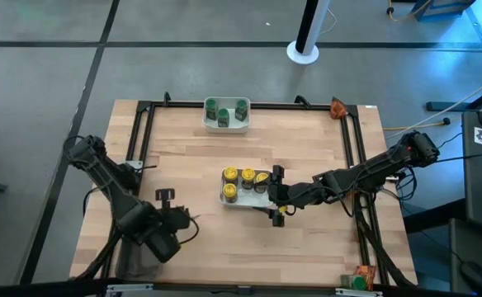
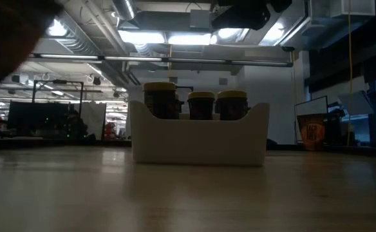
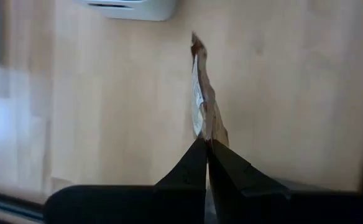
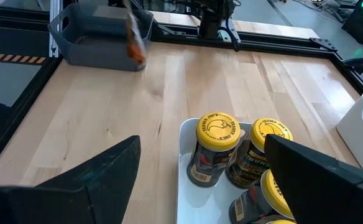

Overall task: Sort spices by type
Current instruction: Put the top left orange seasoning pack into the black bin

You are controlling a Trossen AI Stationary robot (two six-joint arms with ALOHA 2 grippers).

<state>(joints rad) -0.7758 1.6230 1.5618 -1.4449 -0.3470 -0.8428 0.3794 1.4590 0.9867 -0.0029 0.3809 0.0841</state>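
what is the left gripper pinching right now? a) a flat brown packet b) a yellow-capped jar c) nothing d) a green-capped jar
a: in the left wrist view the left gripper has its fingers shut on a flat brown packet above the wooden table.

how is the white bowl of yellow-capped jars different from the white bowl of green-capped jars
The white rectangular bowl of yellow-capped jars sits mid-table beside the open right tool; the white rectangular bowl of green-capped jars sits at the far edge, away from both arms. The first shows four yellow caps, the second three green ones. Both are white, rectangular and hold upright jars.
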